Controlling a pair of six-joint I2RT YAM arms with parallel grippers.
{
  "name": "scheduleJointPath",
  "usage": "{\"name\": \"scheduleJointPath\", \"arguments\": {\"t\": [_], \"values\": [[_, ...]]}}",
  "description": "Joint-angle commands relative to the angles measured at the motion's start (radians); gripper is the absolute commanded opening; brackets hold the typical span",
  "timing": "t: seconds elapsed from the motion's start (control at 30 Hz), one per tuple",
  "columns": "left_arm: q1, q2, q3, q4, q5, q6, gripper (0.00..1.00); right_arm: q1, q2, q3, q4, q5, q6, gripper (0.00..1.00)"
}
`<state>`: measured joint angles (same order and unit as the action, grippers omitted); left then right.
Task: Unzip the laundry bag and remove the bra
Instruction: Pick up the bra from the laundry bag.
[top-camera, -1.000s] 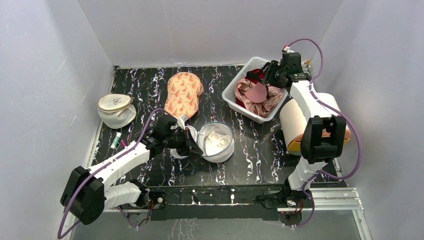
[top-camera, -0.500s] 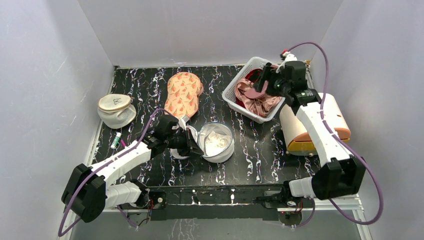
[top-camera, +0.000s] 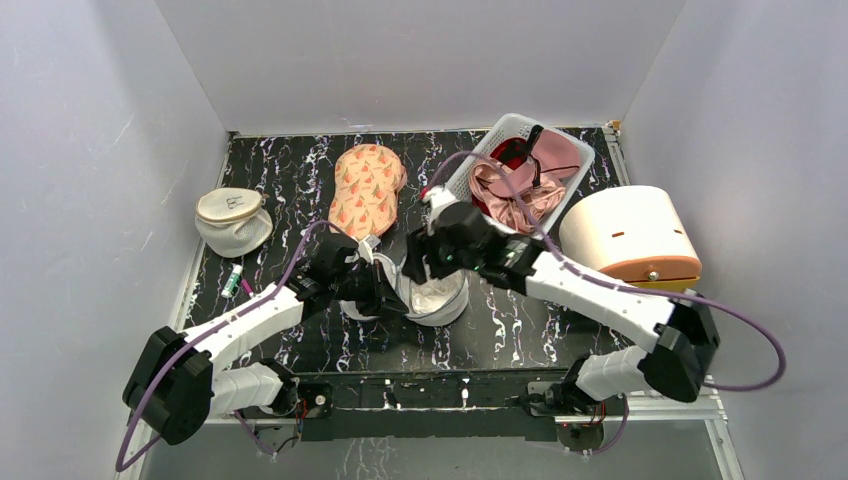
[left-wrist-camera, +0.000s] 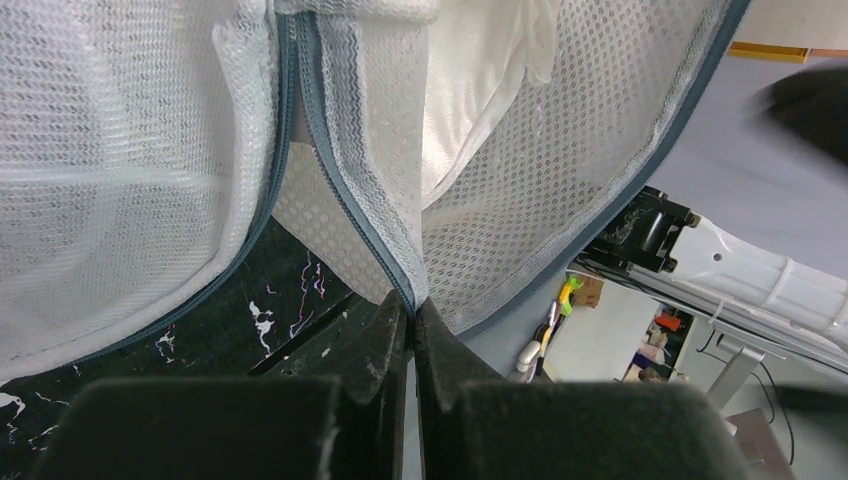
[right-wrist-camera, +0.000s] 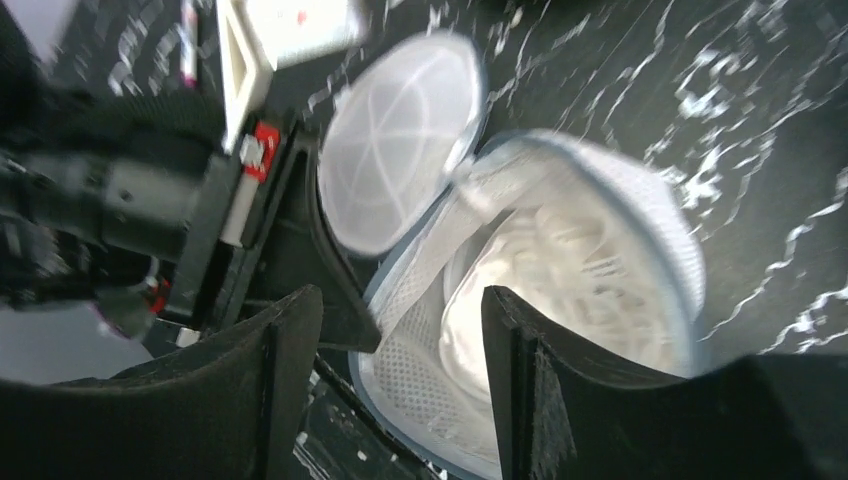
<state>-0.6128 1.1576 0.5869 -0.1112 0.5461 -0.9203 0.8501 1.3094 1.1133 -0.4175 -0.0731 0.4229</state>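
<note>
The round white mesh laundry bag lies open at the table's front centre, its lid flap folded back. The whitish bra lies inside it. My left gripper is shut on the bag's zip rim at its left side. My right gripper hangs open just above the bag's mouth, its fingers over its back left part; nothing is between them. The bag fills the left wrist view.
A second mesh pouch with a cream top sits at the left. A peach patterned pouch lies at the back centre. A white basket holds pink satin and red cloth. A cream box stands at the right.
My right arm has swung from the basket at the back right down and left to above the open bag. My left gripper has stayed on the bag's rim.
</note>
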Motion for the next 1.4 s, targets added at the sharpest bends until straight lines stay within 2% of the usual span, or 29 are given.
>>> {"name": "scheduleJointPath", "arguments": {"t": [0.0, 0.07, 0.23, 0.5, 0.9, 1.0, 1.27, 1.37], "values": [[-0.007, -0.012, -0.002, -0.006, 0.024, -0.002, 0.0, 0.103, 0.063, 0.031, -0.073, 0.25, -0.004, 0.55], [-0.007, -0.015, -0.003, -0.007, 0.022, -0.001, 0.0, 0.109, 0.059, 0.029, -0.092, 0.275, -0.006, 0.51], [-0.007, -0.008, -0.009, 0.008, 0.025, -0.006, 0.0, 0.112, 0.038, -0.031, -0.041, 0.278, -0.01, 0.51], [-0.007, -0.004, 0.005, -0.005, 0.024, 0.002, 0.0, 0.111, 0.177, -0.04, -0.065, 0.367, 0.001, 0.52], [-0.008, -0.012, -0.001, -0.009, 0.02, 0.001, 0.0, 0.112, 0.332, 0.018, 0.005, 0.354, -0.04, 0.64], [-0.009, -0.01, 0.0, -0.005, 0.021, 0.0, 0.0, 0.114, 0.376, 0.034, 0.018, 0.344, -0.041, 0.65], [-0.008, -0.01, 0.003, -0.005, 0.02, 0.001, 0.0, 0.141, 0.469, 0.034, 0.06, 0.412, -0.045, 0.52], [-0.008, -0.009, 0.006, -0.011, 0.02, 0.004, 0.0, 0.146, 0.502, 0.03, 0.06, 0.424, -0.039, 0.41]]}}
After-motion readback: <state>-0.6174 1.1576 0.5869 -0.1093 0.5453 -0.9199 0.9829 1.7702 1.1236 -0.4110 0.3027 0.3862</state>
